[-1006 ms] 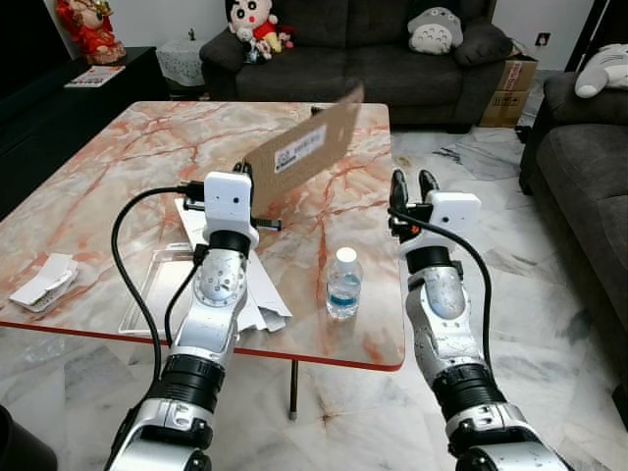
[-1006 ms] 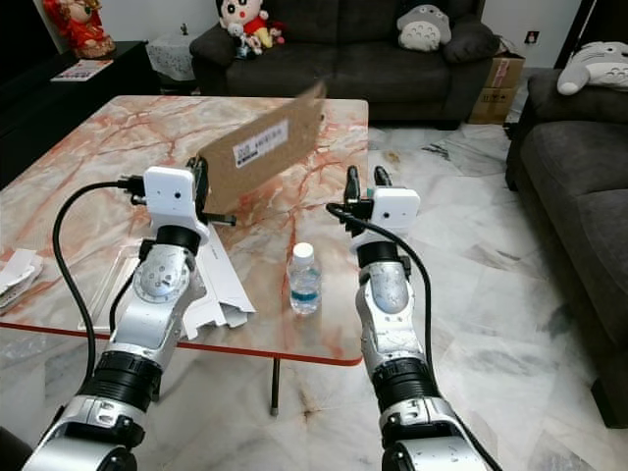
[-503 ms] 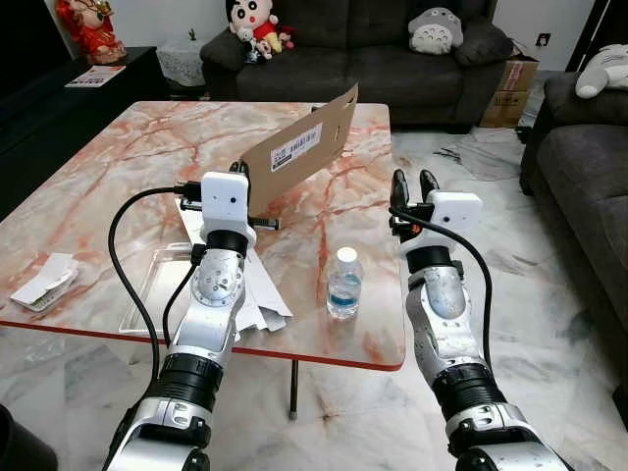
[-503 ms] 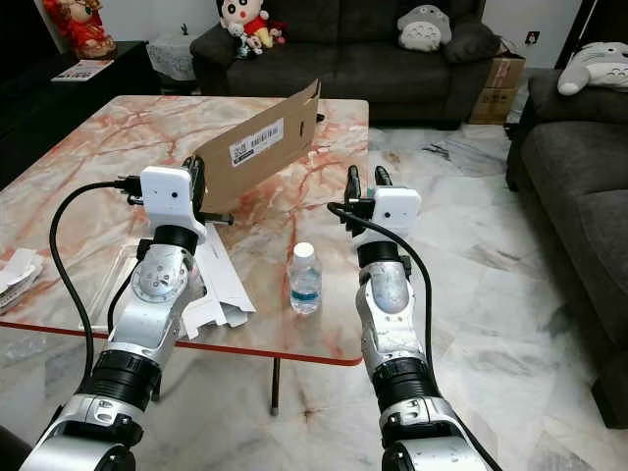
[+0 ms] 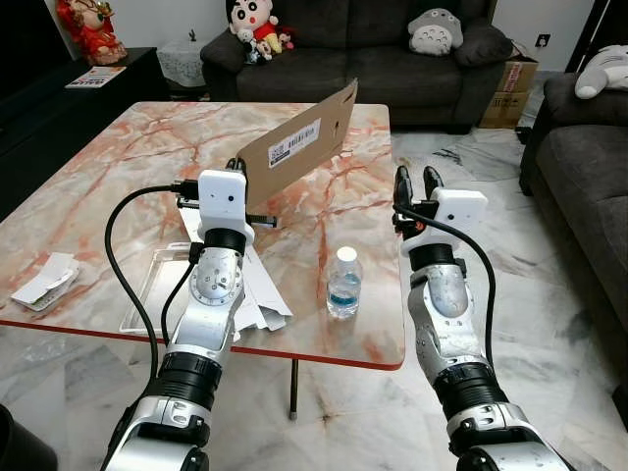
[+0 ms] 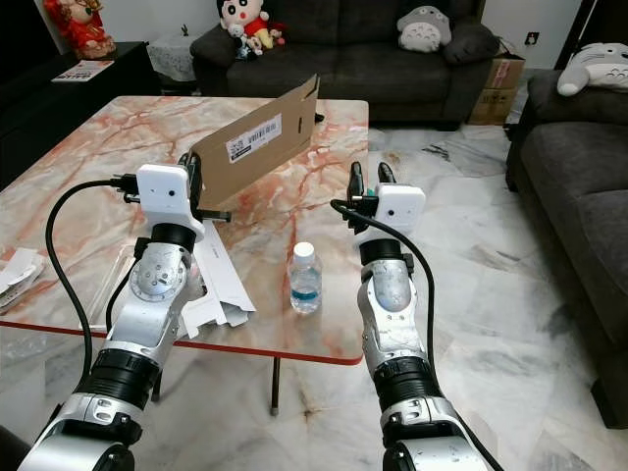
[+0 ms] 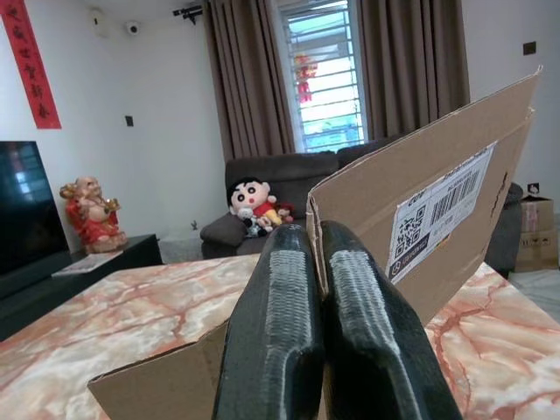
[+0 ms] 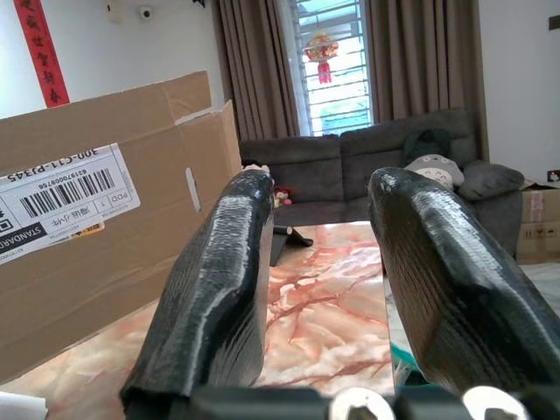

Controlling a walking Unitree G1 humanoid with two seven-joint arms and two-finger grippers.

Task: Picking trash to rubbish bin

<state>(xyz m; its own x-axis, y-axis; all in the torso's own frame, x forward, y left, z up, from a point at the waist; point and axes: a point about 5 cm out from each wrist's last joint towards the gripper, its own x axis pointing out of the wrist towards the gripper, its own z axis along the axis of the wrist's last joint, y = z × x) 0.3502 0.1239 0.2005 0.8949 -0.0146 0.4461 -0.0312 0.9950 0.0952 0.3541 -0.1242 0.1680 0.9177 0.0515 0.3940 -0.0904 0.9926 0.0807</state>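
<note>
Above a marble coffee table (image 5: 118,167), the robot's left gripper (image 7: 319,262) clamps the edge of a flattened cardboard piece (image 5: 299,145), holding it raised and tilted over the tabletop. The right gripper (image 5: 416,182) hovers beside the table's edge, fingers spread and empty. A water bottle (image 5: 343,283) stands near white papers (image 5: 257,294).

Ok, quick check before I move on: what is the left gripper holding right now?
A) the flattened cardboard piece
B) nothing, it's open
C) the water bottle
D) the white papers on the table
A: in the left wrist view the left gripper has its fingers shut on the edge of the cardboard piece, raised above the table, while the water bottle stands untouched near the table's front edge.
</note>
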